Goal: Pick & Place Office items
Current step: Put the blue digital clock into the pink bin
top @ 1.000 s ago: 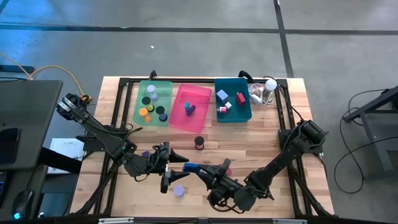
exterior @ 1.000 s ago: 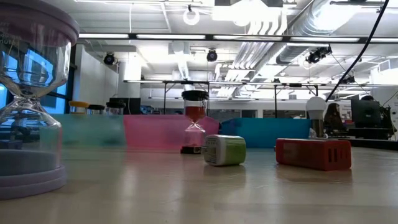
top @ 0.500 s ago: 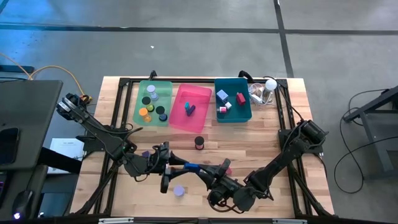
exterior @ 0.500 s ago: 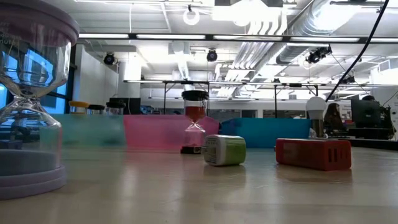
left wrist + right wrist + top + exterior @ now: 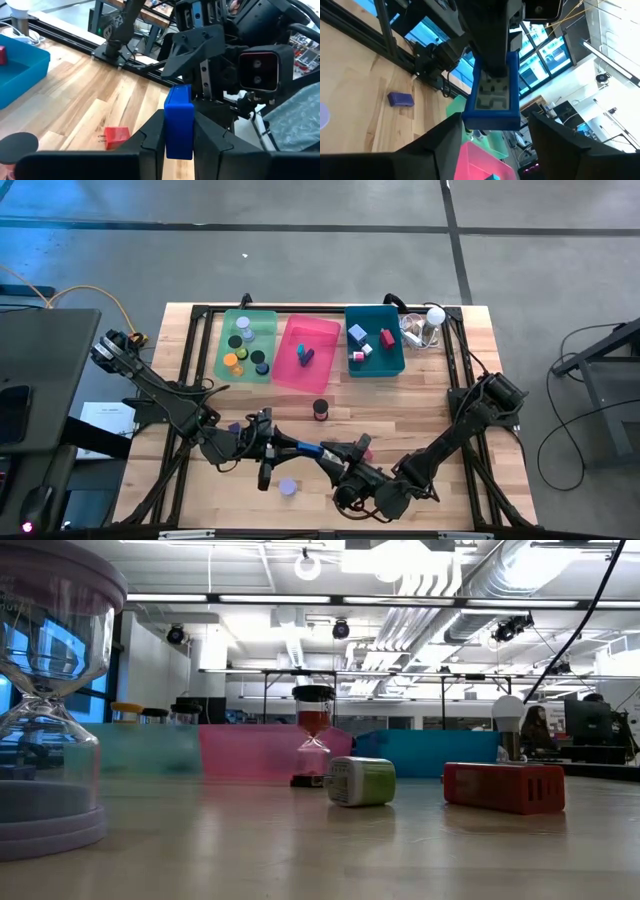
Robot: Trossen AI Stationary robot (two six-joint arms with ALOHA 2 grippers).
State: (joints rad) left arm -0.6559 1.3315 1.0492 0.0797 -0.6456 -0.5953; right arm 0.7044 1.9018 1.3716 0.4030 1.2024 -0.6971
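A wooden table [image 5: 420,415] holds three bins in a row — green [image 5: 225,360], pink [image 5: 320,375], teal [image 5: 395,360] — with a white ball-topped gadget [image 5: 433,317] just beside the teal one.

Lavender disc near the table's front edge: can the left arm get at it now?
Probably not yet: the left gripper is shut on the blue block, though nothing covers the lavender disc close by.

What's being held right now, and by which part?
The left gripper holds the blue block, its fingers pressed on the two broad sides. The right gripper stands open around the block's other end.
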